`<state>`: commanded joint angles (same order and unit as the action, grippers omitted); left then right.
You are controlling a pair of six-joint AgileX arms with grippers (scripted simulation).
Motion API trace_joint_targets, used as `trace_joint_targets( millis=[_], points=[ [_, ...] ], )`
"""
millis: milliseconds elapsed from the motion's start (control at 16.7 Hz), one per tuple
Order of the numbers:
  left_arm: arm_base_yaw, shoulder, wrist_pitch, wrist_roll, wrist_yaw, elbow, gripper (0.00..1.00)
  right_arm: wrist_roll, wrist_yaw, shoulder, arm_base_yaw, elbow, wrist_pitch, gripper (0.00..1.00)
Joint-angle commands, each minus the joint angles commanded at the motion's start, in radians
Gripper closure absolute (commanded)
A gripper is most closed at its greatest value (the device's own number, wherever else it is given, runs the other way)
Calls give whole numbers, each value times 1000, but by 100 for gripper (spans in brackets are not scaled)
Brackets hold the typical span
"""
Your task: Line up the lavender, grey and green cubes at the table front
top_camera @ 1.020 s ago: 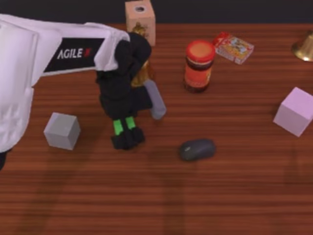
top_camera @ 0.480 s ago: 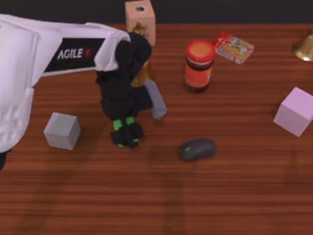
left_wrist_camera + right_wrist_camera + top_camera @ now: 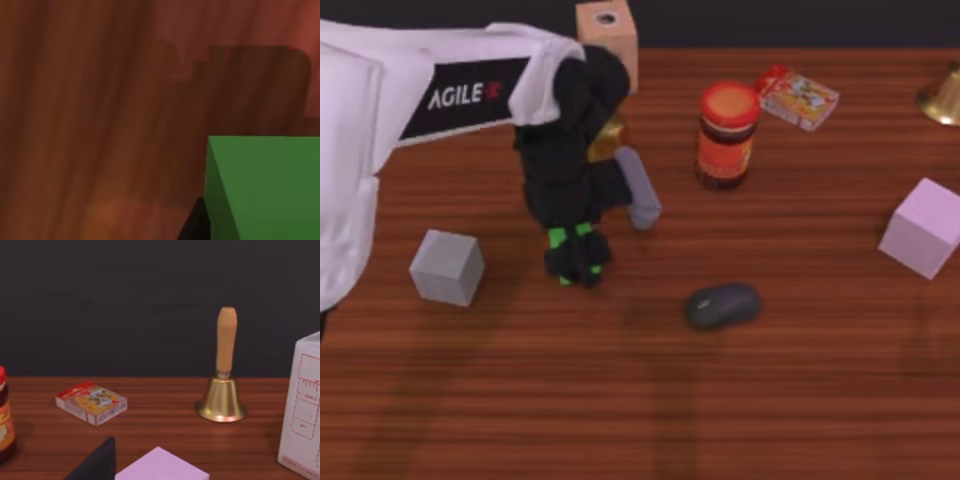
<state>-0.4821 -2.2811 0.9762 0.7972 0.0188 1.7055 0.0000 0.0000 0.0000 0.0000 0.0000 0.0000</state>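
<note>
The left end effector (image 3: 577,262) is now sitting slightly farther back and a touch to the left of where it was half a second ago, and the white forearm with its AgileX label is lying a little farther toward the back edge. One second ago the fingers were lower in the top view, nearer the front. The end effector is clamping the green cube (image 3: 570,238), whose bright sides are showing between the black fingers over the worktop (image 3: 640,400).

The grey cube (image 3: 446,266) is resting on the left part of the worktop, just left of the left end effector and apart from it. The lavender cube (image 3: 921,227) is standing far off at the right edge. Neither is differing from the earlier frames, nor are the dark mouse (image 3: 722,304) near the centre, the red-lidded jar (image 3: 727,133) behind it, the card pack (image 3: 798,97) to the jar's right, and the tan block (image 3: 607,38) with the round hole at the back.

The left wrist view is showing what the top view is hiding: the green cube filling one corner of the picture, close to the lens, with a dark patch on the wood grain beyond it.

The right wrist view is showing the brass bell (image 3: 221,385) with its wooden handle upright, a white carton (image 3: 302,405) beside it, and the lavender cube's top close by. The right end effector is not appearing in the top view, and its state cannot be told.
</note>
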Motion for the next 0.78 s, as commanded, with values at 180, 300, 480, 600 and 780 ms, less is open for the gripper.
trace_joint_targets(
  millis=[180, 300, 480, 600, 780],
  points=[
    [10, 39, 117, -3, 0, 65, 100, 0, 0, 0, 0, 0, 0, 0],
    [13, 58, 152, -3, 0, 89, 100, 0, 0, 0, 0, 0, 0, 0],
    [14, 60, 154, -3, 0, 90, 100, 0, 0, 0, 0, 0, 0, 0],
    [6, 56, 152, -2, -1, 89, 100, 0, 0, 0, 0, 0, 0, 0],
    [-62, 54, 163, -29, -1, 102, 100, 0, 0, 0, 0, 0, 0, 0]
  ],
)
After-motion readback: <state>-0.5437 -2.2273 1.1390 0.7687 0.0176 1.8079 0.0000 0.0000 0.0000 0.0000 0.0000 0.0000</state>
